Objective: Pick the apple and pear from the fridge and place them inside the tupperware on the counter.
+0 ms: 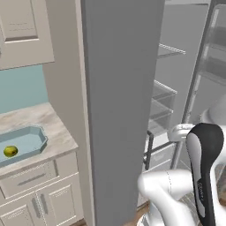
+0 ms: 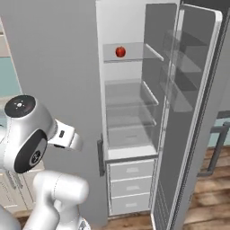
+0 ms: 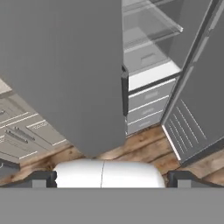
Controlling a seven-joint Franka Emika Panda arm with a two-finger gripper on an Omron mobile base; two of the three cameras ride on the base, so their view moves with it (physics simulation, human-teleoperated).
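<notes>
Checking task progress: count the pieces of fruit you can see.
2. The pear lies in the tupperware on the counter; the apple sits on an upper glass shelf of the open fridge. Others may be hidden.

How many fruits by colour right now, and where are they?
Red: 1, the apple on a glass shelf in the fridge.
Yellow-green: 1, the pear in the tupperware on the counter.
Total: 2
</notes>
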